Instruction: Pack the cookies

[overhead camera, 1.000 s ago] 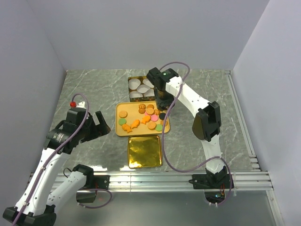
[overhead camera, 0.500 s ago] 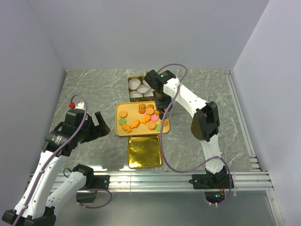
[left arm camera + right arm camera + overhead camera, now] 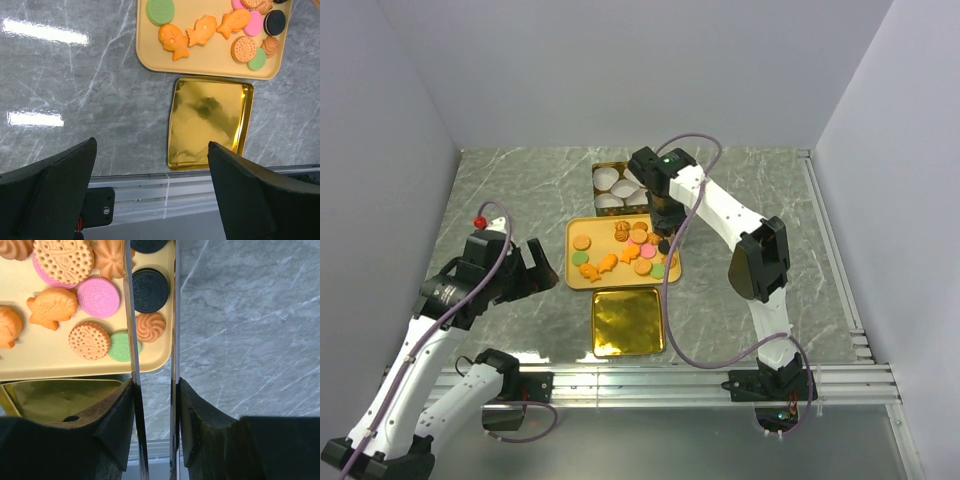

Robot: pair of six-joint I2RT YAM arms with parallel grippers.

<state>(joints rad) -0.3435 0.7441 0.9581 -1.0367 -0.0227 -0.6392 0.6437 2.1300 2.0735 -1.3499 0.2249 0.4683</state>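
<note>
Over at the right edge of the yellow tray [image 3: 210,65], the R pincer [image 3: 664,240] points down at the cookies [image 3: 98,296]. Its blades are only a narrow gap apart, w/ a black cookie [image 3: 150,290] sitting between them and a tan swirl [image 3: 151,326] next to it, also in the gap. Can't tell whether the blades actually pinch anything or just straddle it.

All the cookies I can see lie loose on that tray, mid-counter [image 3: 75,100]: orange fish shapes, pink, green and tan rounds, 2 black ones at the right side.

L pincer [image 3: 540,267] is spread as wide as it goes, nothing in it, hovering over bare stone left of the tray.

Gold lid [image 3: 210,125] lies flat just on the near side of the tray. Gold tin [image 3: 620,165] w/ white paper cups [image 3: 610,180] sits just beyond the tray's far edge, partly hidden by the R arm.
</note>
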